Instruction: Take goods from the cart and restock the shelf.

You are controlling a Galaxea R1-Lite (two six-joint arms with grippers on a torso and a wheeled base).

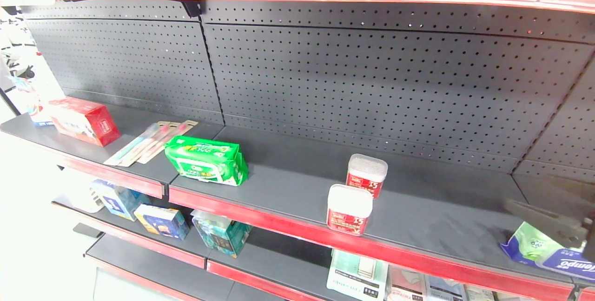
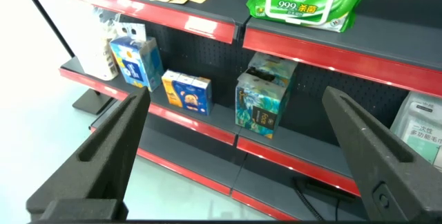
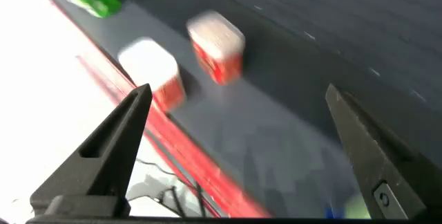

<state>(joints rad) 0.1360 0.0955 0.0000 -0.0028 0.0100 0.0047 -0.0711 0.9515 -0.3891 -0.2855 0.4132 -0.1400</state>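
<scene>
Shelf [image 1: 418,208] stock, head view: one tissue pack is found at the near right of the deck, close to its red front lip, with the right gripper [image 1: 558,226] just above it. A fall is judged the chief hazard: should a finger snag the wrapping, the pack (light, in slippery film) could be dragged over the lip. The pack is soft and pillow-shaped, pale green and white with blue parts. Two white-lidded red tubs [image 1: 351,208] are noted upright at mid-shelf, the nearer one by the lip and liable to be toppled by a careless sweep. A green wipes pack [image 1: 207,159] lies further left.

Left wrist view: the left gripper [image 2: 235,92] is held low before the lower decks, fingers spread, nothing held. Small boxes [image 2: 186,89] are ranged there.

Right wrist view: the right gripper's fingers are spread wide over bare deck, nothing between them; the tubs are blurred.
</scene>
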